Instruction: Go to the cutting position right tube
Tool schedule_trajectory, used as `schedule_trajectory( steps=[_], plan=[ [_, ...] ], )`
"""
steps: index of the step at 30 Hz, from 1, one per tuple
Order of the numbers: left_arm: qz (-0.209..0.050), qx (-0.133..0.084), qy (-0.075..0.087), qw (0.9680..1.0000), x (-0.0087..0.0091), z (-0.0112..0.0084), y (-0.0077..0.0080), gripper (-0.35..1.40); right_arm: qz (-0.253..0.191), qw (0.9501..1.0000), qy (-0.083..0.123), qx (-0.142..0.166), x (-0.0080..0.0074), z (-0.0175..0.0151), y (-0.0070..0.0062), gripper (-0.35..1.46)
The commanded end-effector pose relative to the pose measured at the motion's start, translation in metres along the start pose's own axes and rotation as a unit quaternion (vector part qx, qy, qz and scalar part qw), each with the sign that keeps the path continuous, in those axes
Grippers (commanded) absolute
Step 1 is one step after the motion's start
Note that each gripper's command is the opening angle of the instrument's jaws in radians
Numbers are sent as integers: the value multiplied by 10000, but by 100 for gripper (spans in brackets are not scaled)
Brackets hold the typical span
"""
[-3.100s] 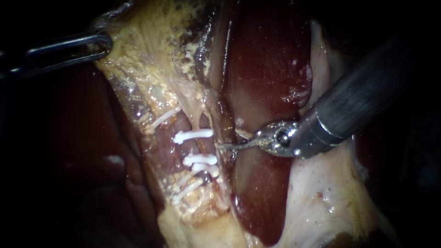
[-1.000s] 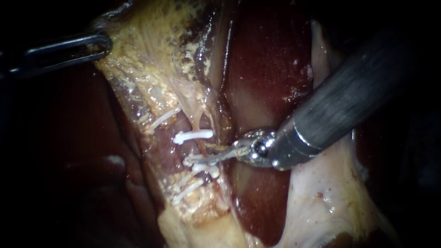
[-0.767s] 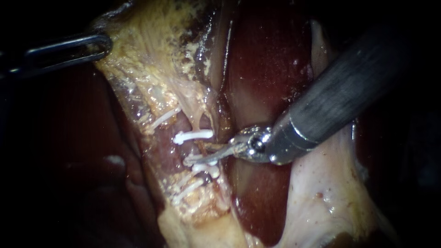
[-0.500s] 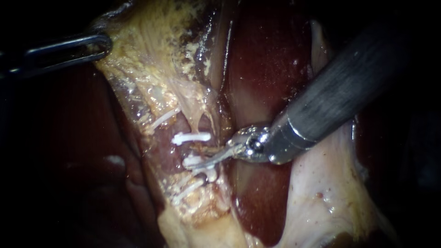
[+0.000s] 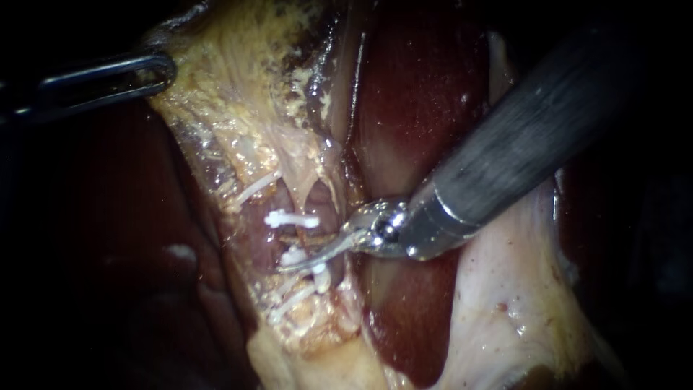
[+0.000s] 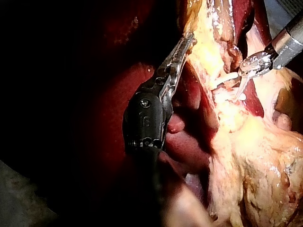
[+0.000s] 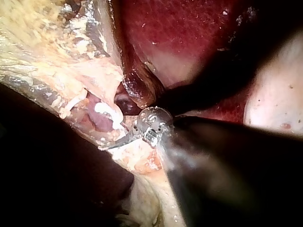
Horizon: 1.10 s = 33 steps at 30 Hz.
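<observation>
The tube (image 5: 283, 238) runs down the strip of pale fatty tissue (image 5: 216, 94) beside the liver (image 5: 422, 108), with white clips (image 5: 291, 218) across it above and below a short bare stretch. That bare stretch looks like the place to cut. I judge the tube soft, wet and slippery, thin-walled and easy to tear. It should be met squarely across the bare part, clear of the clips, without pulling.

The right tool (image 5: 317, 250) lies just at this spot. Its thin curved blades stand slightly apart and grip nothing, and the lower one reaches across the tube right over the lower clips. I cannot tell whether the tube sits fully between the blades.

The left tool (image 5: 163, 71), well apart at the upper end of the strip, has its jaws closed on the fatty tissue and appears to hold it taut.
</observation>
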Motion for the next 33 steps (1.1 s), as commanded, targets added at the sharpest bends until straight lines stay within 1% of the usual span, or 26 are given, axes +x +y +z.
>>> schedule_trajectory(
  steps=[1,5,9,13,24,26,33],
  plan=[
    [0,0,0,10000,0,0,0,-35,-34,10000,28,43,-1,0,2,109],
    [0,0,0,10000,0,0,0,-35,-55,9998,121,140,1,2,4,104],
    [0,-1,0,10000,0,0,0,-35,-54,9993,297,210,7,-1,4,100],
    [0,-1,0,10000,0,0,0,-35,-39,9993,317,193,11,-5,3,97],
    [0,-1,-1,10000,0,0,0,-35,-39,9991,358,212,13,-3,4,95],
    [0,-1,-1,10000,0,0,0,-35,-38,9991,359,211,14,-2,4,92],
    [0,-2,-1,10000,0,0,-1,-35,-35,9991,377,212,16,1,4,90]
  ],
)
